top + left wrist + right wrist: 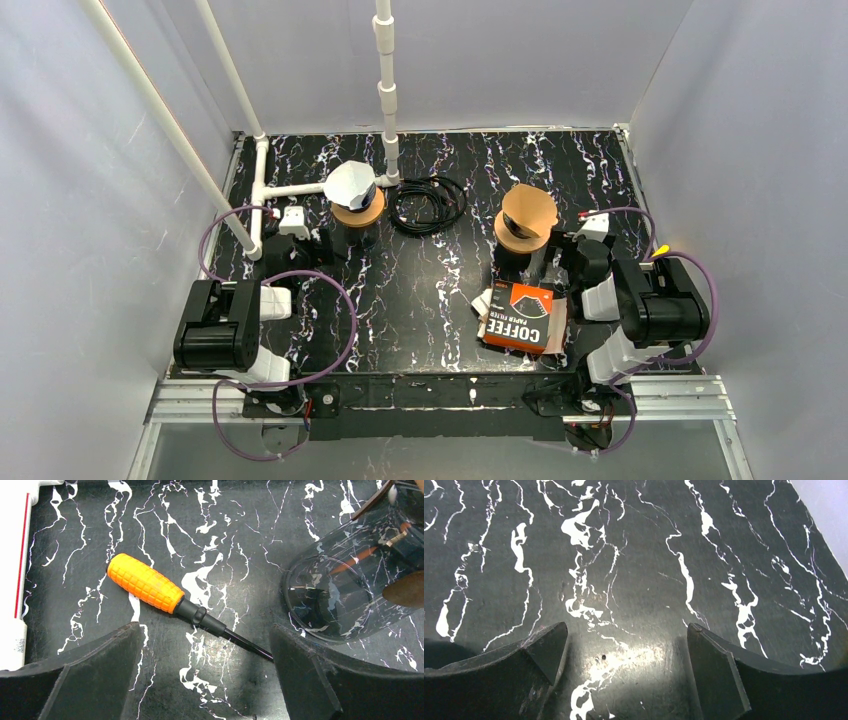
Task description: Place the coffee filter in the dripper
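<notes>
Hidden, left side: the tip of the orange-handled screwdriver (147, 583) runs behind one finger (310, 680) of my left gripper (205, 630). A glass vessel (350, 590) beside it is cut off by the frame edge.
Hard to make out: from above, my dark fingers on both sides blend into the black marbled table (440, 300).
Unclear: the right dripper (528, 215) has a brown top, and I cannot tell whether that is paper or wood.
Coffee filter: a white coffee filter (350, 183) sits in the mouth of the left dripper (355, 212), at the far left of the table.
Filter box: it lies flat (522, 318) near my right arm, with white paper poking out at its left edge.
Left arm: folded back, wrist pitched down, jaws spread wide and holding nothing.
Right arm: folded likewise. My right gripper (626, 630) is spread wide over bare table.
</notes>
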